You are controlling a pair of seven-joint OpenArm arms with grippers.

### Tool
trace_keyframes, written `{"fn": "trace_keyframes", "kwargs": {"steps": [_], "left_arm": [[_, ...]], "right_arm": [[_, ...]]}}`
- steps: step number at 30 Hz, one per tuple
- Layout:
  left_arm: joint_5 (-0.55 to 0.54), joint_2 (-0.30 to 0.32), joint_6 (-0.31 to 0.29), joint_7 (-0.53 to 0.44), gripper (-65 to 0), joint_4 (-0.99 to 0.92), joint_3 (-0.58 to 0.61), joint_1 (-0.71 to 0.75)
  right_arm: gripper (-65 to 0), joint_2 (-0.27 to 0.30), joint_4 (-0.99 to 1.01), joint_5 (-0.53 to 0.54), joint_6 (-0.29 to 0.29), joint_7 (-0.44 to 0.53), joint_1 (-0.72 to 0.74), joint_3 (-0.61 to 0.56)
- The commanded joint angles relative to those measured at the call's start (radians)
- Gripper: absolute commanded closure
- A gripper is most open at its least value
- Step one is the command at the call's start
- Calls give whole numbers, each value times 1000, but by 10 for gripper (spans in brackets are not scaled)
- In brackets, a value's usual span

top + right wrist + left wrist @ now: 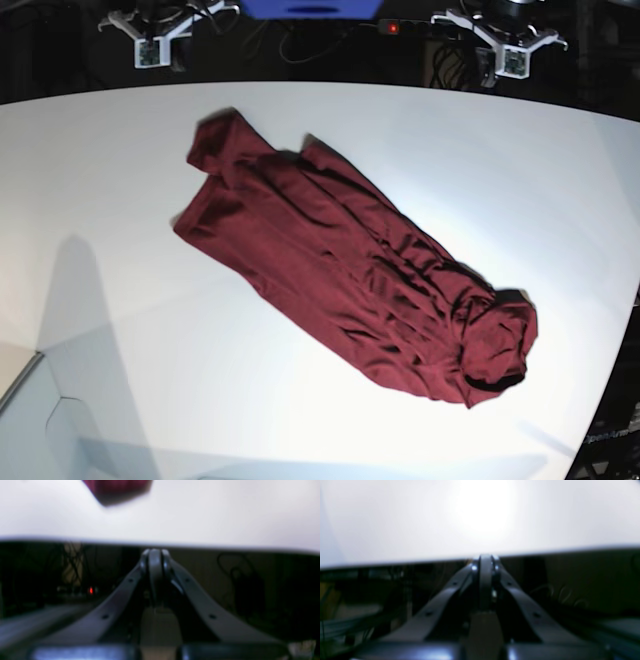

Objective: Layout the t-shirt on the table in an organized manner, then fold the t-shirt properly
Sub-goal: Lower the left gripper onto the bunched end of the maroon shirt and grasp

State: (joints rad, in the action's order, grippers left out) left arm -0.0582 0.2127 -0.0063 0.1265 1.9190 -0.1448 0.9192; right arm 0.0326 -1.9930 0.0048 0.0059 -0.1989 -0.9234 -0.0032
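The t-shirt (350,290) is seen lying in a loose diagonal heap across the middle of the white desk (90,200), one end pointing to the far left of the base view and the other bunched into a dark fold near the right edge. It is creased along its length, and the sleeves cannot be clearly made out.

Both arms are parked beyond the far edge of the desk, well apart from the cloth. The left claw (485,557) is shown clenched, its jaws pressed together with nothing between them, and only bare desk is seen ahead of it. The right claw (155,552) is likewise clenched and empty; in its wrist view a blurred corner of the shirt lies further out on the desk.

The laying-out step is judged not yet begun, and no fold has been made. For the next move, both claws would need to be opened and brought forward over the desk to the shirt. Two well-separated points along one edge would best be taken, so that the cloth can be lifted, spread and drawn flat before any folding is attempted.
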Motion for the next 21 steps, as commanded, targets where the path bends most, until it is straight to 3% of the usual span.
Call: {"fn": "trace_keyframes", "kwargs": {"steps": [1,5,14,21], "left_arm": [[1,1,2,-20,-1,40,-2,-5],[1,1,2,-20,-4,83,-3,-59],[1,3,2,-20,-4,84,-5,-188],[1,6,-4,-18,-5,66,-46,-397]], "right_arm": [[0,-3,-30,1,-2,23,-4,-1],[0,-7,-41,1,-2,28,46,-2],[0,-79,-41,1,-2,23,163,-8],[0,-130,-39,1,-2,20,244,-19]]}}
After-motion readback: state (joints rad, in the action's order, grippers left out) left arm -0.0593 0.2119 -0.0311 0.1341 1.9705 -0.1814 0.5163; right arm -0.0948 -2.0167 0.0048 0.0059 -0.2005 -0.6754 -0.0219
